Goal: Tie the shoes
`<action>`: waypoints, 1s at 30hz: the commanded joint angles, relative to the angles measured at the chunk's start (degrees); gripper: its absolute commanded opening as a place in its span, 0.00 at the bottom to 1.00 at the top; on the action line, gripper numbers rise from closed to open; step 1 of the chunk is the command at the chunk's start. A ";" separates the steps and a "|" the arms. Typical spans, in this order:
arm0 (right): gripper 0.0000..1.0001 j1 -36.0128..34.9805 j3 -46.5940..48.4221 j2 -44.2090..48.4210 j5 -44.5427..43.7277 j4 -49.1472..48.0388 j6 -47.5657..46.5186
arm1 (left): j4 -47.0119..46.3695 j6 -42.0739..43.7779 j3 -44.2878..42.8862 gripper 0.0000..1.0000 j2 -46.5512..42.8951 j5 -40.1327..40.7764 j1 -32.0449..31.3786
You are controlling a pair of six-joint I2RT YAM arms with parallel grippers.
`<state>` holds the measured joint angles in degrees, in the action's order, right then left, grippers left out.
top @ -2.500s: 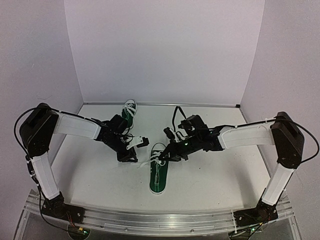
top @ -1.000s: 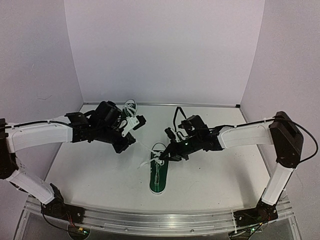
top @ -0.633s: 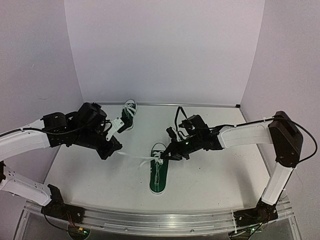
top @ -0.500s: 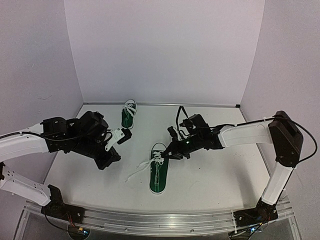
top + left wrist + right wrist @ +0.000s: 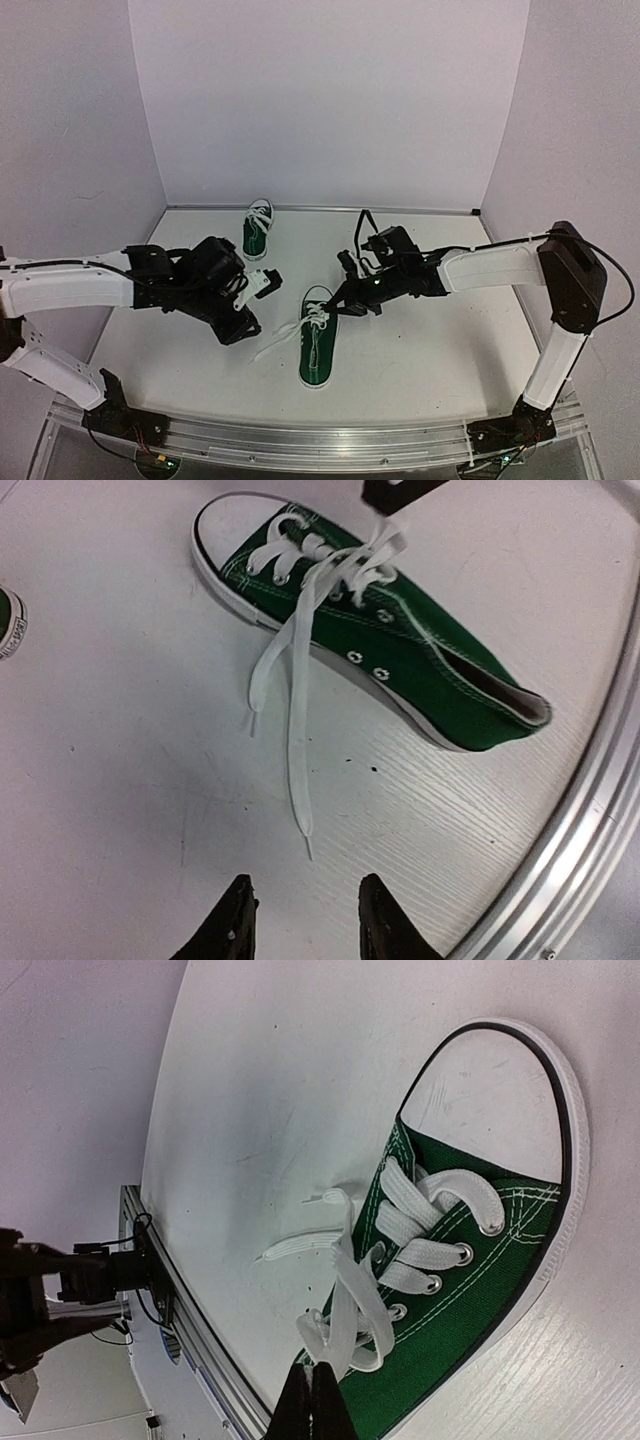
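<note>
The near green shoe (image 5: 314,355) lies in the middle of the table, its toe pointing away. It also shows in the left wrist view (image 5: 420,670) and in the right wrist view (image 5: 480,1290). My right gripper (image 5: 338,306) is shut on a loop of its white lace (image 5: 345,1325) at the eyelets. Two loose lace ends (image 5: 295,730) trail flat on the table to the shoe's left. My left gripper (image 5: 305,930) is open and empty, just short of those ends (image 5: 268,347). The second shoe (image 5: 257,228) stands at the back.
An aluminium rail (image 5: 320,440) runs along the table's near edge, close to the left gripper in the left wrist view (image 5: 570,860). White walls close in the back and both sides. A sliver of the second shoe (image 5: 8,625) shows at the left.
The left gripper had pulled a lace end out to the left, then let it go. The lace dropped flat on the table. The left gripper has moved back toward the shoe. The right gripper stayed put.
</note>
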<state>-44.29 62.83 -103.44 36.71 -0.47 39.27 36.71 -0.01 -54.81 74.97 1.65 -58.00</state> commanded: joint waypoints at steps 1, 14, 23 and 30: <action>0.00 0.16 0.92 0.32 -0.36 -1.37 0.33 | -2.49 -0.30 -2.91 0.40 9.78 -3.64 2.02; 0.00 0.13 1.15 -0.25 0.03 -1.64 0.39 | -1.01 2.03 -8.49 0.40 26.16 -6.35 3.77; 0.00 0.17 1.20 -0.67 -0.06 -1.60 0.37 | -0.15 1.09 -8.13 0.36 31.18 -6.01 4.03; 0.00 0.15 1.08 -0.55 -0.19 -1.54 0.28 | 1.42 1.06 -8.43 0.17 35.16 -9.17 4.30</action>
<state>-44.29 62.83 -103.44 36.73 -0.49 39.29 35.90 1.30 -63.54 105.63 -4.56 -53.97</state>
